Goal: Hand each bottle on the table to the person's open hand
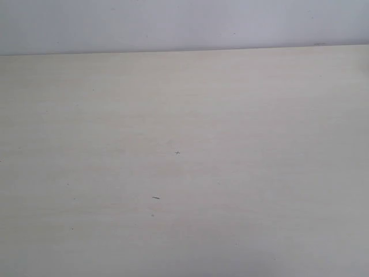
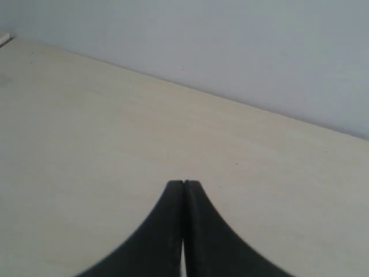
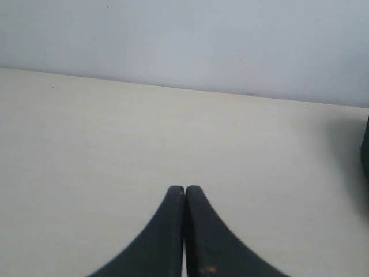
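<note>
Bare table with both grippers pressed shut above it.

In the exterior view the pale beige wood-grain table fills nearly the whole picture; its far edge meets a plain grey-white wall; a short dark mark and a few tiny specks lie on the surface near the middle. The left gripper hangs over the table with its two black fingers pressed together tip to tip, holding nothing; the right gripper is the same, fingers together and nothing between them. In the right wrist view a dark shape is cut off by the frame edge, with a soft shadow on the table beside it; I cannot tell what it is.
</note>
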Available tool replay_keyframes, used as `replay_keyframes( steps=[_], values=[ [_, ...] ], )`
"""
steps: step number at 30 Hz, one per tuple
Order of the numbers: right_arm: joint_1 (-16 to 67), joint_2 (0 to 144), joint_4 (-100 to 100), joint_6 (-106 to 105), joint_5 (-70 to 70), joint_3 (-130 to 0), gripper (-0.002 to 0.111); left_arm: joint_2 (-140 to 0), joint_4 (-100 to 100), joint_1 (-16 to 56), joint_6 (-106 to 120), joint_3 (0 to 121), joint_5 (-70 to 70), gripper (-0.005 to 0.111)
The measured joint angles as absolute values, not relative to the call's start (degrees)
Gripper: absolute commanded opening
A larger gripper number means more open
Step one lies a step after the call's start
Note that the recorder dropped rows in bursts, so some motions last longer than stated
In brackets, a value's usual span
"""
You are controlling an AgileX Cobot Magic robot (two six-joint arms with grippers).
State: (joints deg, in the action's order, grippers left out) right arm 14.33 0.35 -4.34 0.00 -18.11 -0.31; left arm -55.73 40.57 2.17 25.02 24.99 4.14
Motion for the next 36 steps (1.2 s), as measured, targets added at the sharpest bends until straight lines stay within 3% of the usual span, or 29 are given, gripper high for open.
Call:
replay_keyframes(
  steps=[11, 36],
  values=[
    [14.33, 0.35, -4.34, 0.00, -18.11, -0.31, 0.000, -54.13, 40.57, 1.93, 25.02, 24.61, -5.41, 0.000],
    [14.33, 0.35, -4.34, 0.00, -18.11, -0.31, 0.000, -54.13, 40.57, 1.93, 25.02, 24.61, -5.85, 0.000]
  ],
)
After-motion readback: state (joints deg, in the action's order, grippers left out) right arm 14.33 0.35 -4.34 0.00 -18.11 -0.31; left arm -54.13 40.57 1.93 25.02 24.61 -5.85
